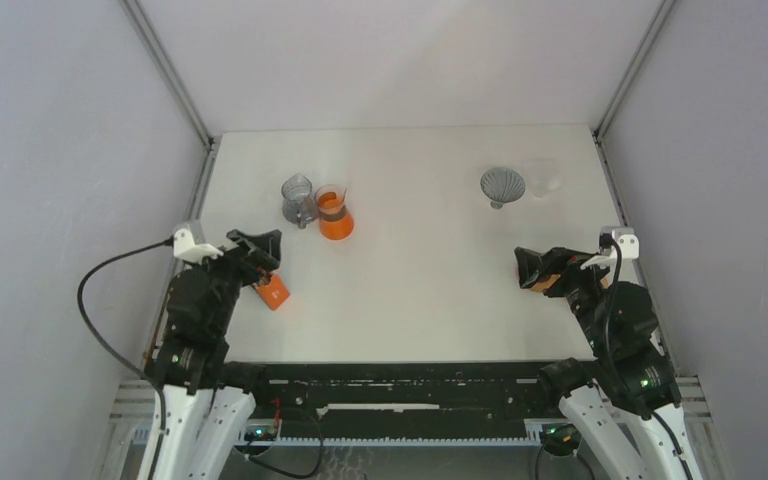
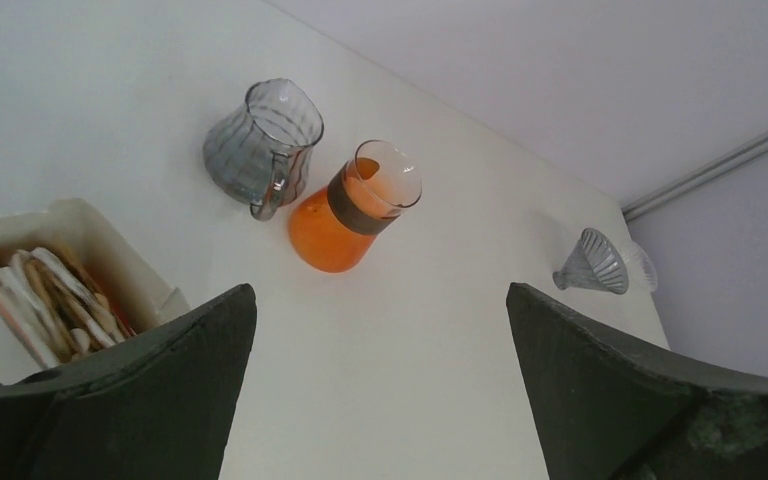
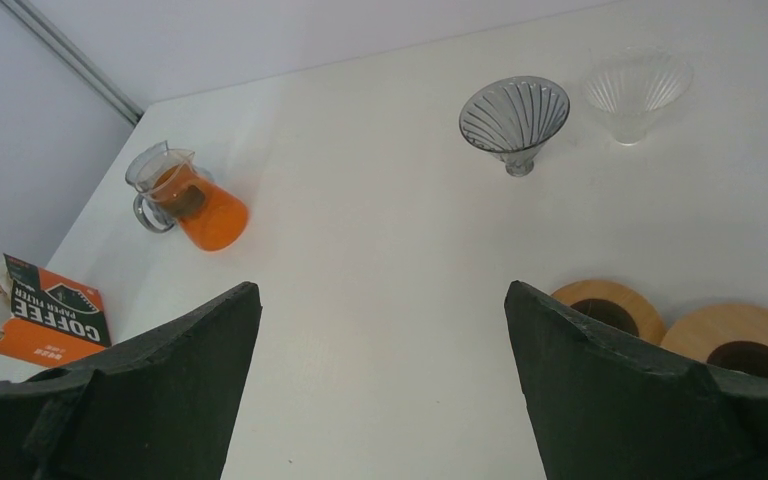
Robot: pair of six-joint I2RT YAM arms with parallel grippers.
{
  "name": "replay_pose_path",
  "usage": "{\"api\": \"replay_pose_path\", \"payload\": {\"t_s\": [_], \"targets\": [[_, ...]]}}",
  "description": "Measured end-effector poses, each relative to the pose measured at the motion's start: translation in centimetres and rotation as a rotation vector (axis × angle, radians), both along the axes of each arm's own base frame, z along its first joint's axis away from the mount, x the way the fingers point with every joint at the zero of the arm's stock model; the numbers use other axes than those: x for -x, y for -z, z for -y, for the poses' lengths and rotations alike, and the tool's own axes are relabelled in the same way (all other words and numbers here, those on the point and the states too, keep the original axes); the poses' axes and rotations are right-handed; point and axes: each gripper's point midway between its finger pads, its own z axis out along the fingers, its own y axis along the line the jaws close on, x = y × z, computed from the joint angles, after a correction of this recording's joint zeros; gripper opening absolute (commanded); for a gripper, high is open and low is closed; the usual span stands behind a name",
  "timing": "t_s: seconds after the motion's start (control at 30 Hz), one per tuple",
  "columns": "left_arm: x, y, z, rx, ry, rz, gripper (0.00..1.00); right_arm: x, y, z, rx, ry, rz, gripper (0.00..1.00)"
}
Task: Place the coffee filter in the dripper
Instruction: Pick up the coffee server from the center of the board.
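White desk (image 1: 420, 300). Thin paper filters (image 2: 45, 290) sit in open orange carton (image 1: 273, 291) by left edge: light, floppy; I'd pinch one rim. Smoky ribbed glass dripper (image 1: 502, 185) near far-right corner. My left gripper (image 1: 258, 250) and right gripper (image 1: 535, 268) gape, empty.

I've got a white table (image 1: 420, 290) w/ seven things on it. Ref point is the orange carafe (image 1: 334, 214), upright, far-left part of the top. Grey ribbed pitcher (image 1: 297, 199) stands just beside it on its left; can't tell if they touch. Filter box (image 1: 273, 291) lies left of the carafe & nearer the arm bases. Grey dripper (image 1: 502, 186) is well to the carafe's right, clear dripper (image 1: 542, 177) just past that. Two wooden rings (image 3: 608, 306) lie side by side, far right of the carafe, nearer the bases.
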Motion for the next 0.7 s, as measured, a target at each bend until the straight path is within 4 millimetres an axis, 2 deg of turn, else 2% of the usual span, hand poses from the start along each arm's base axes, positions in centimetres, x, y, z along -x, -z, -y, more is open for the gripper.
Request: {"api": "replay_pose_path", "payload": {"t_s": [0.2,0.33,0.4,0.6,0.7], "targets": [[-4.2,1.5,1.7,0.040,0.041,-0.140,1.00,0.1,0.1,-0.3,0.000,-0.016,-0.005,1.00],[-7.5,1.7,2.8,0.047,0.061,-0.223,0.94,0.1,0.2,-0.4,0.000,-0.023,-0.007,1.00],[-9.1,2.5,3.4,0.050,0.077,-0.265,0.91,0.1,0.2,-0.5,0.000,-0.027,-0.010,1.00],[-11.9,5.2,4.6,0.055,0.115,-0.383,0.84,0.1,0.3,-0.5,0.002,-0.030,-0.016,1.00],[-13.2,5.8,5.2,0.057,0.131,-0.417,0.80,0.1,0.3,-0.5,0.002,-0.031,-0.016,1.00]]}}
